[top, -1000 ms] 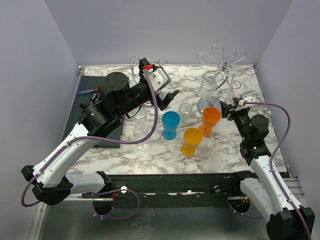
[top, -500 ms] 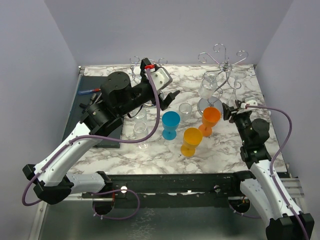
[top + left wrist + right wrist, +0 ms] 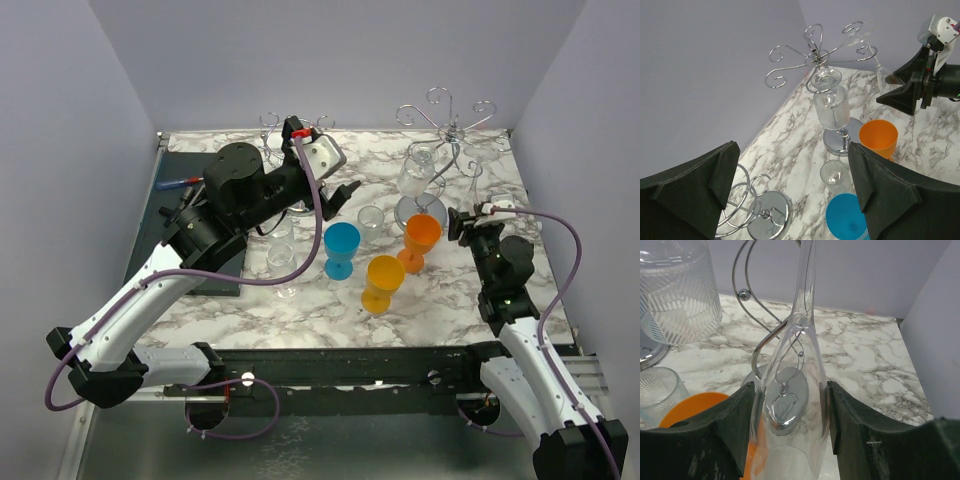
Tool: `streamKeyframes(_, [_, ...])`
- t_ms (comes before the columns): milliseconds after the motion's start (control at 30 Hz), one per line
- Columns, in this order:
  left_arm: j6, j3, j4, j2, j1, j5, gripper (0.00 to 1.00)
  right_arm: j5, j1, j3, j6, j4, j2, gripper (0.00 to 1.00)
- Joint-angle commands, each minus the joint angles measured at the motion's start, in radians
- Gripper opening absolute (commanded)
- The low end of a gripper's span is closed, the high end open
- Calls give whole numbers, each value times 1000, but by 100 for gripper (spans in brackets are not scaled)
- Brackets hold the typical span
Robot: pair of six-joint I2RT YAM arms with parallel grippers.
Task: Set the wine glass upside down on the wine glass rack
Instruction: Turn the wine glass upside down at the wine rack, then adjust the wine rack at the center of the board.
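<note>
At your right claw [image 3: 790,432]: wine glass [image 3: 790,385] pinched bowl-down, stem pointing up at the rack [image 3: 452,128]; left claw [image 3: 792,167] spread, farther off.

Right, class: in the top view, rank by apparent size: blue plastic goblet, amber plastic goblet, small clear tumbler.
1. Blue plastic goblet and amber plastic goblet: alike, unranked.
2. Small clear tumbler: smallest.
</note>
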Motion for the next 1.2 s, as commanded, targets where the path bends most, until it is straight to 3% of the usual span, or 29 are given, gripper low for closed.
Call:
streamKeyframes(0, [-3, 29, 14, 4, 3, 5, 99, 67, -4, -5, 9, 12, 25, 32])
streamKeyframes(33, [-3, 28, 15, 3, 3, 5, 99, 78, -3, -4, 9, 8, 31, 46])
streamKeyframes(267, [0, 29, 16, -2, 3, 5, 99, 132, -3, -5, 26, 4, 27, 86])
streamKeyframes(733, [-8, 32, 14, -12, 2, 2, 99, 129, -3, 57, 29, -78, -9, 97])
streamKeyframes(967, [-64, 66, -6, 22, 2, -38, 99, -31, -3, 300, 77, -454, -103, 100])
streamKeyframes(1033, [-88, 90, -18, 45, 3, -51, 99, -121, -3, 391, 96, -570, -102, 100])
streamKeyframes(1167, [-130, 145, -40, 93, 2, -70, 99, -159, -3, 583, 125, -778, -45, 99])
